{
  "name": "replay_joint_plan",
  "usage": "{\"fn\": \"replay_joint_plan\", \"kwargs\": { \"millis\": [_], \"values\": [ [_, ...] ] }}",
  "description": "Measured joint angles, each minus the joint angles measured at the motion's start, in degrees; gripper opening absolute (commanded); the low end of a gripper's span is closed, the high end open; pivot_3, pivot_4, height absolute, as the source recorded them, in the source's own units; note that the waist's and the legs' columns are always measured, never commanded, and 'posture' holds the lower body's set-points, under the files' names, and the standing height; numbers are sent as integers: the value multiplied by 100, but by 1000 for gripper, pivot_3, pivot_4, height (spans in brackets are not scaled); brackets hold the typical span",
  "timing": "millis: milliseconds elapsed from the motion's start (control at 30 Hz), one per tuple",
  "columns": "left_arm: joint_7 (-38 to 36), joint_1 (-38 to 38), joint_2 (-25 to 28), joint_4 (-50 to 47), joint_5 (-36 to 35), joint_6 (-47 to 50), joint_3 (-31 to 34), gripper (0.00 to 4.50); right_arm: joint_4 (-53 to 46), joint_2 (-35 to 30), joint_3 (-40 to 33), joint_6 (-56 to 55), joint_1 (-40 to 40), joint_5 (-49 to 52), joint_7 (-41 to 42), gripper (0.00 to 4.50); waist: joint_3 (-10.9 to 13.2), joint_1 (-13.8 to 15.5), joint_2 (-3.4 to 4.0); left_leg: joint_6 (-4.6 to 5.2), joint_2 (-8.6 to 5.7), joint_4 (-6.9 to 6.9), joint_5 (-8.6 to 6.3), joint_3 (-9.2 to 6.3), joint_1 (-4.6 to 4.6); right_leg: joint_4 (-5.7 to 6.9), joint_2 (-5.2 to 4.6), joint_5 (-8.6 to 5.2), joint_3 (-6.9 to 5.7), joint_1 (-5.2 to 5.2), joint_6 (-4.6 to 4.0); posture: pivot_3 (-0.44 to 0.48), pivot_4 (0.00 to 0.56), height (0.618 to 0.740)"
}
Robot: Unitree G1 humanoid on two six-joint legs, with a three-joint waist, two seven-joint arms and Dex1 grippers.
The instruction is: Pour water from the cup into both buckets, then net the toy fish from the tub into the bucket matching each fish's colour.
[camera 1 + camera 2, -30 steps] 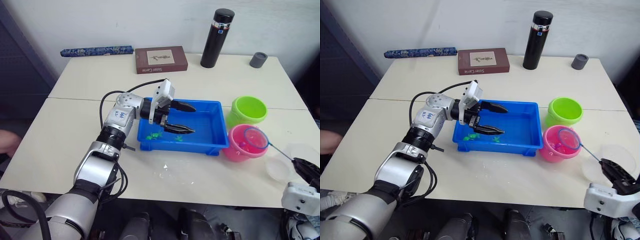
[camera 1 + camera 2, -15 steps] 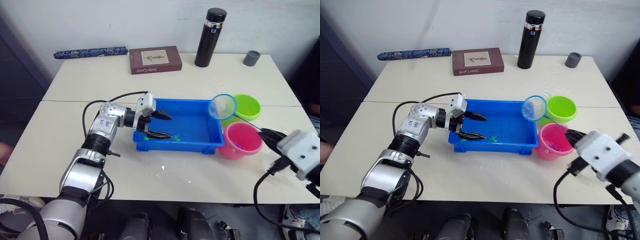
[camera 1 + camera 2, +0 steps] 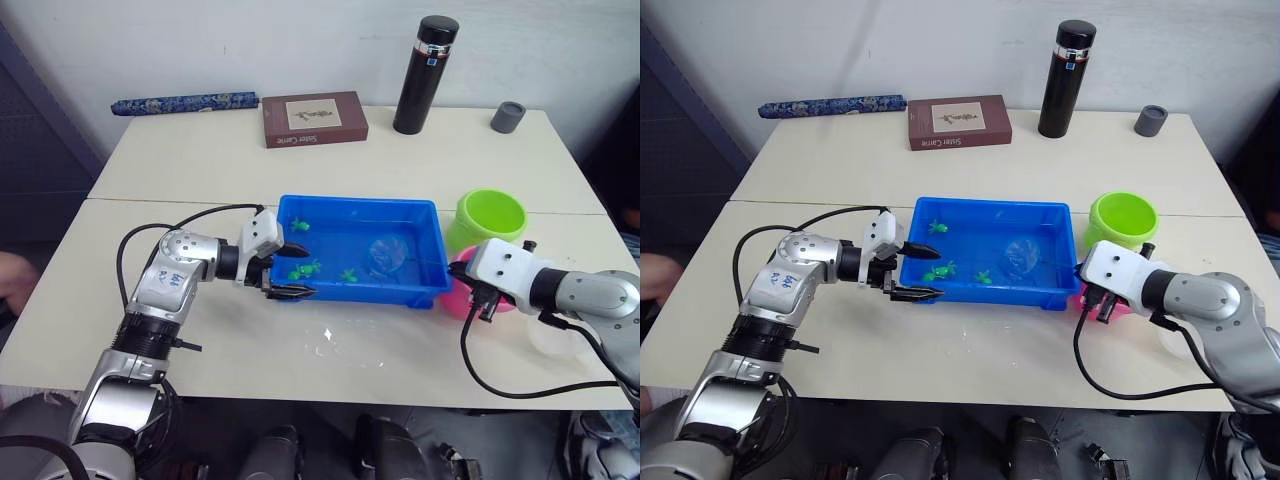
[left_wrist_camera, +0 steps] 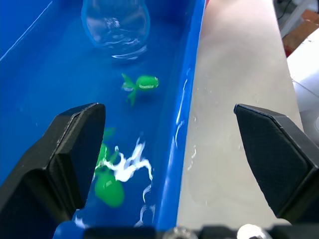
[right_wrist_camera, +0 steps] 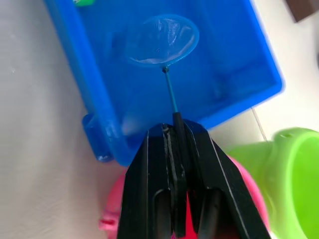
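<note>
The blue tub (image 3: 360, 212) holds water and four green toy fish (image 3: 305, 270), one of them nearer the far left corner (image 3: 300, 226). A blue net hoop (image 3: 385, 257) lies in the tub's water at its right end. My right gripper (image 5: 173, 130) is shut on the net's thin handle, above the pink bucket (image 5: 112, 211). The green bucket (image 3: 487, 218) stands just behind the pink one. My left gripper (image 3: 298, 270) is open at the tub's front left corner, with one finger over the water and one over the table. The clear cup (image 3: 553, 342) sits at the far right.
A black flask (image 3: 418, 75), a grey cap (image 3: 507, 116), a brown book (image 3: 314, 118) and a blue patterned roll (image 3: 185, 102) line the table's far edge. Spilled water (image 3: 330, 340) glistens in front of the tub.
My right arm swung the net from above the buckets down into the tub. My left gripper drew back from above the tub to its front left corner.
</note>
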Motion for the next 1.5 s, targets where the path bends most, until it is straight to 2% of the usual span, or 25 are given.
{"fn": "replay_joint_plan", "kwargs": {
  "millis": [300, 500, 833, 1000, 1133, 1400, 1500],
  "values": [
    [248, 119, 154, -227, -114, 180, 96, 4450, 233, 441, 657, -51, -503, -177, 283, 0, 0, -3, 0, -2, -1, 8, -1, -6, -4, 1, -3, 0, -12, 1, 0, 0, 150, 740],
    [315, 116, 156, -218, -154, 158, 97, 4450, 153, 890, 486, 685, -555, 347, 278, 0, 0, 0, 0, -4, -1, 15, -2, -13, -5, 0, -3, 0, -17, 5, 0, 0, 150, 740],
    [464, -193, -81, 171, -259, -64, 113, 4450, -92, 1415, -705, 2652, -559, 1799, -155, 0, 0, 8, 0, -4, -5, 25, -2, -27, -13, 2, -9, 0, -32, 7, 0, 0, 150, 740],
    [530, -376, -334, 372, -459, -33, 271, 4450, -262, 1477, -1119, 2829, -531, 2015, -434, 0, 0, 11, 0, -4, -7, 25, -2, -28, -15, 3, -9, 0, -33, 6, 0, 0, 150, 740],
    [863, -976, -752, 749, -660, -47, 558, 4450, -564, 1448, -1734, 3038, -478, 2181, -741, 0, 0, 42, 0, -4, -14, 33, -2, -36, -23, 6, -14, 0, -43, 6, 0, 0, 150, 740],
    [779, -1254, -1048, 1154, -679, -262, 527, 4450, -732, 1151, -2519, 3359, -374, 2401, -906, 0, 0, 15, 0, -3, -16, 31, -2, -35, -22, 10, -13, 0, -49, 6, 0, 0, 150, 740],
    [627, -1514, -1219, 1428, -677, -463, 427, 4450, -754, 874, -3086, 3425, -155, 2390, -992, 0, 0, 43, 0, -2, -18, 32, -1, -34, -24, 11, -14, 0, -49, 6, 1, 0, 150, 740]
  ]
}}
